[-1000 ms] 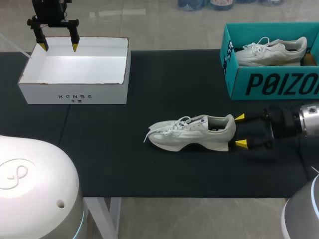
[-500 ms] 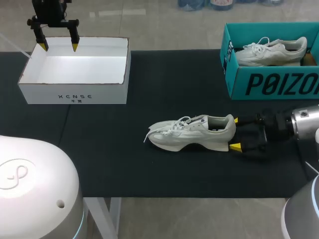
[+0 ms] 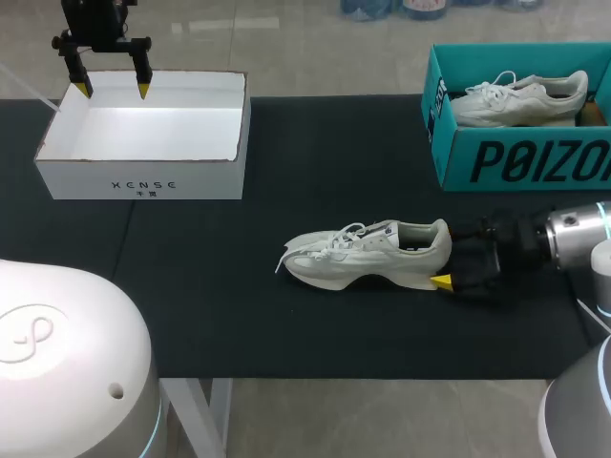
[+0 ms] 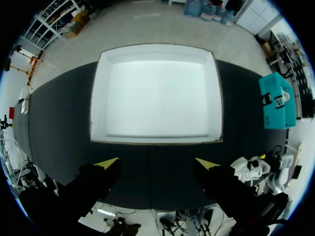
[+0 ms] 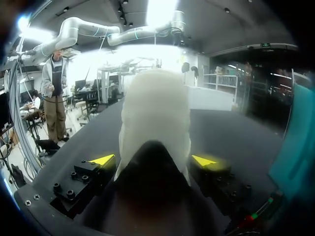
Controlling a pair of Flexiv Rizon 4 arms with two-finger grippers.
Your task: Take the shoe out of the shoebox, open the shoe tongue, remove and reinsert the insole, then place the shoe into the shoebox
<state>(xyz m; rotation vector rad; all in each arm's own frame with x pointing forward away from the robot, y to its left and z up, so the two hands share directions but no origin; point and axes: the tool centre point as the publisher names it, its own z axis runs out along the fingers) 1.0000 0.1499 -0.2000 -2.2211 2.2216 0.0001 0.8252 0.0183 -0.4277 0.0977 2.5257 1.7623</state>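
White shoe is lying upright mid-surface, with bare black surface lying open all round it save at the heel, where the fingers of the right gripper are standing apart, one on each side. Left gripper is hanging over the far rim of the white box, fingers spread. Teal shoebox is sitting at the far right edge with a second shoe inside; both boxes are bearing printed lettering on their front walls.
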